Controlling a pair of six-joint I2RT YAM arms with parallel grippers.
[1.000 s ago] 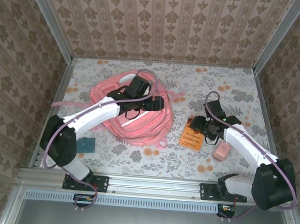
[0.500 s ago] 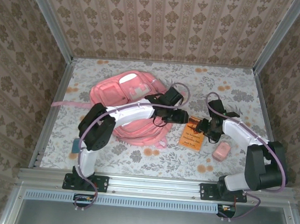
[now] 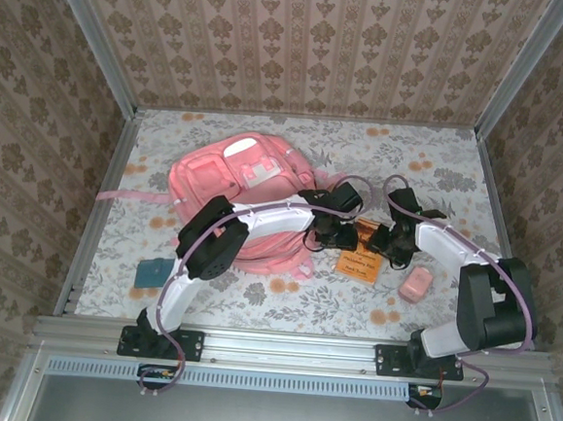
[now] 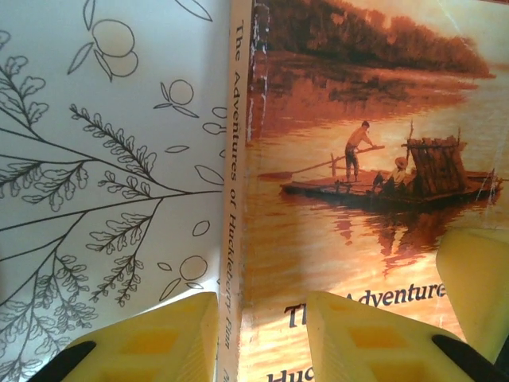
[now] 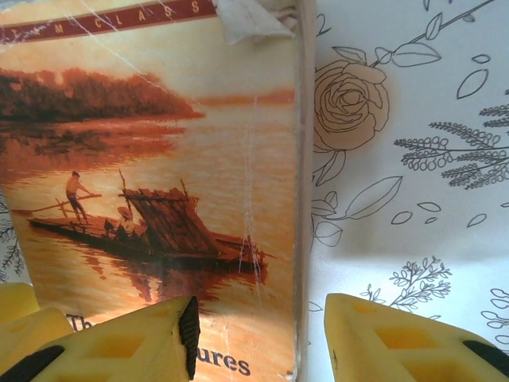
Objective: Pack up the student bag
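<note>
The student bag [image 3: 235, 182] is a large pink backpack lying flat at the centre left of the table. To its right lies an orange paperback [image 3: 360, 261] with a raft picture on its cover [image 4: 358, 159] [image 5: 159, 159]. Both grippers are down at this book. My left gripper [image 3: 341, 233] [image 4: 258, 342] is open, its jaws straddling the spine edge: one finger over the cloth, the other over the cover. My right gripper [image 3: 381, 243] [image 5: 258, 342] is open too and straddles the opposite long edge. Neither pair of jaws has closed on the book.
A small pink pouch [image 3: 415, 283] lies right of the book, close to the right arm. A dark blue flat object [image 3: 155, 272] lies at the near left. A pink strap [image 3: 127, 194] trails from the bag toward the left wall. The floral cloth [image 3: 284, 299] covers the table.
The left arm swung from over the bag across to the book. The right gripper stayed at the book's other edge. Both pairs of jaws have narrowed.
</note>
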